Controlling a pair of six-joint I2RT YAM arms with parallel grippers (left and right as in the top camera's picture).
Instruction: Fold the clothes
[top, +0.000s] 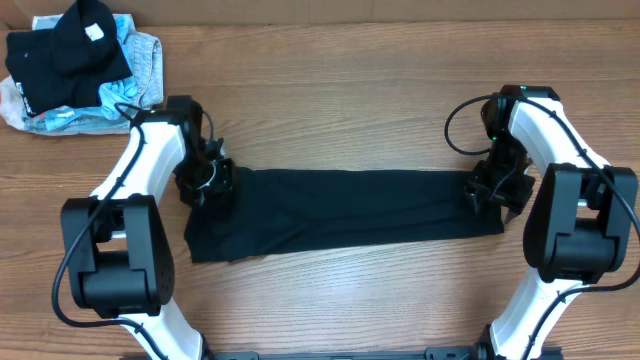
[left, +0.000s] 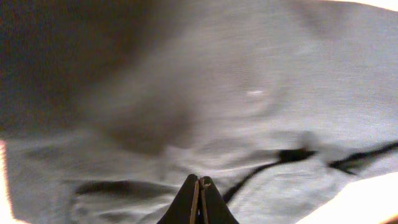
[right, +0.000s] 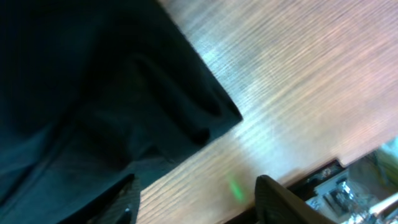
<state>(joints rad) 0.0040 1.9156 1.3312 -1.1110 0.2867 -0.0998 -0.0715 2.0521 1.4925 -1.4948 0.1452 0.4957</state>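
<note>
The wooden table (top: 340, 90) shows open wood beyond and in front of the clothes (top: 340, 212), a flat black band stretched between the arms. A pile of other garments (top: 80, 70) sits at the far left corner. The left claw (top: 207, 182) is pressed shut at the band's left end. The right claw (top: 497, 190) stands parted at the right end, gripping nothing.

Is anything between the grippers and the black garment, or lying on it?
Nothing visible. The left gripper and right gripper sit at the ends of the black garment; the clothes pile lies apart.
</note>
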